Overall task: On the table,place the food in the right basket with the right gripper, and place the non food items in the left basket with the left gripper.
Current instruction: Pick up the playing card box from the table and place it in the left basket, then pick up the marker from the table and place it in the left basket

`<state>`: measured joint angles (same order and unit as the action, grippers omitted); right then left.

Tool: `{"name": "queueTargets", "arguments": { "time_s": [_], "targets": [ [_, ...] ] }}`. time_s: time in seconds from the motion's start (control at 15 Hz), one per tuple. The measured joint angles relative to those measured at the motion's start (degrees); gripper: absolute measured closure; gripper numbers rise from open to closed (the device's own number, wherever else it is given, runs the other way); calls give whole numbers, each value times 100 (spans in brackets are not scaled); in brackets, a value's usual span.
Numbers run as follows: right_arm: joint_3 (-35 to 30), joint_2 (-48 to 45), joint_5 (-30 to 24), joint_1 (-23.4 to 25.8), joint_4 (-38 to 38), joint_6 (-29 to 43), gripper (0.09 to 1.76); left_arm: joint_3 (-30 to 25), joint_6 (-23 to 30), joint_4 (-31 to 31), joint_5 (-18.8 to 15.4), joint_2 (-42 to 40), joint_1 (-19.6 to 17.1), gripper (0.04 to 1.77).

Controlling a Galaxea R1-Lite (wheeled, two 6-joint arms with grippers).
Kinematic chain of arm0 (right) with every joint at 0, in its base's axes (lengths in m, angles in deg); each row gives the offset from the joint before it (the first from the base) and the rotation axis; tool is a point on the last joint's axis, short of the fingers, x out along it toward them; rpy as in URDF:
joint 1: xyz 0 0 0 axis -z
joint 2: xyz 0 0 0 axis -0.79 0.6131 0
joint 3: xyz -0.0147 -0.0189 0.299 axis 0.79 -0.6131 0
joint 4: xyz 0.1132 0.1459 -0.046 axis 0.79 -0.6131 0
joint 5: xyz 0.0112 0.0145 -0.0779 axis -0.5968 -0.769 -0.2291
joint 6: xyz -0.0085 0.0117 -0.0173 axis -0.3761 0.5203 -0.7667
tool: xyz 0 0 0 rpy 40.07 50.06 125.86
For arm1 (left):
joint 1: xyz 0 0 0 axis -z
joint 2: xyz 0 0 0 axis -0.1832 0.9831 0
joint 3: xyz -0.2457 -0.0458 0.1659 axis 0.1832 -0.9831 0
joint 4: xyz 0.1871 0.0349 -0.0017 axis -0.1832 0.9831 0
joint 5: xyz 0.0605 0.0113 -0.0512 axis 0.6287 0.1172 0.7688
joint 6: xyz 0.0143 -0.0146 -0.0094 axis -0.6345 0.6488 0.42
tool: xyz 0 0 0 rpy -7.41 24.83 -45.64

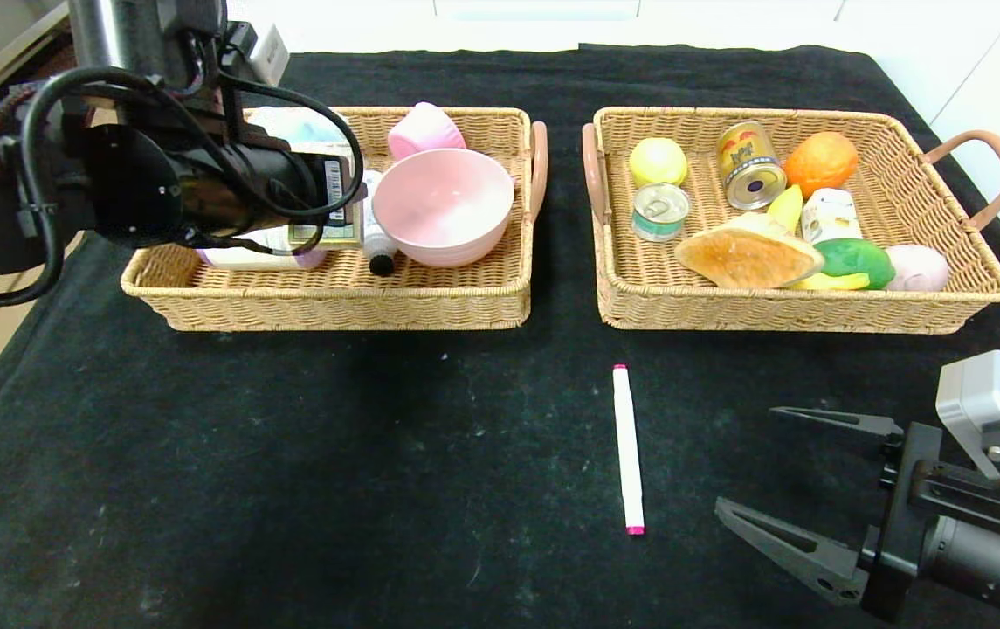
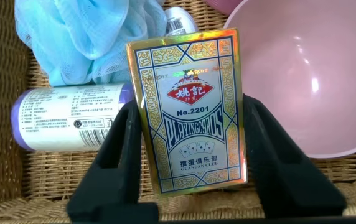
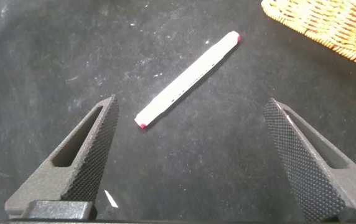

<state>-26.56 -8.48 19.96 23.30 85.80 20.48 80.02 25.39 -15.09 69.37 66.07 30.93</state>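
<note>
Right now the left gripper (image 2: 193, 168) is over the left basket (image 1: 334, 297), fingers (image 2: 119, 162) clamped on either side of a gold playing-card box (image 2: 190, 115), held upright w/ its face to the wrist cam. Under and around it in that basket: a blue bath pouf (image 2: 88, 37), a purple-capped white bottle (image 2: 66, 118) lying on its side, and a pink bowl (image 2: 315, 74) just beside the card box. From the head cam the left arm covers most of the basket's left half; a pink cup (image 1: 425, 131) sits at the back next to the bowl, and a small white bottle w/ black cap (image 1: 377, 240) lies btwn the arm and the bowl.

Right basket (image 1: 814, 310) holds the food: bread loaf (image 1: 748, 253), orange (image 1: 821, 162), yellow-green round fruit (image 1: 658, 161), two cans (image 1: 748, 164), a green piece (image 1: 853, 259), a pale pinkish one (image 1: 917, 266), plus a few more bits packed together.

Right gripper (image 1: 748, 463) hangs low over the black table (image 1: 290, 454) near the front right, fingers (image 3: 84, 162) spread wide, holding nothing. A white marker w/ pink ends (image 1: 628, 447) lies flat on the cloth btwn the baskets and the front edge, near the right gripper but apart from it.
</note>
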Motion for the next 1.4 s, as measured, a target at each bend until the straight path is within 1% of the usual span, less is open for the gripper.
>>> {"name": "queueTargets", "arguments": {
  "time_s": [0.07, 0.13, 0.33, 0.67, 0.87, 1.0, 1.07, 1.27, 1.4],
  "targets": [
    [2, 0, 0, 2, 0, 1, 14, -7, 6, -11, 5, 43, -6, 68],
    [5, -5, 2, 5, 0, 1, 14, -16, 13, -24, 6, 74, -6, 61],
    [5, -5, 0, 7, 0, 1, 14, -30, 6, -30, 17, 113, -6, 45],
    [5, -2, 0, -2, 0, 0, 14, -115, 6, -6, 24, 100, 27, 28],
    [5, -16, 0, 2, 2, 0, 14, -256, 59, 17, 37, -10, 149, 22],
    [43, -33, 0, 50, 16, 0, 14, -521, 63, 17, 63, -176, 369, 20],
    [62, -55, 0, 90, 55, 9, 14, -678, 66, 22, 173, -284, 573, 18],
    [88, -118, -11, 171, 74, 17, 14, -1044, 77, -6, 691, -507, 1276, 15],
    [101, -112, -11, 188, 77, 17, 14, -1119, 177, -20, 984, -482, 1699, 14]
  ]
}}
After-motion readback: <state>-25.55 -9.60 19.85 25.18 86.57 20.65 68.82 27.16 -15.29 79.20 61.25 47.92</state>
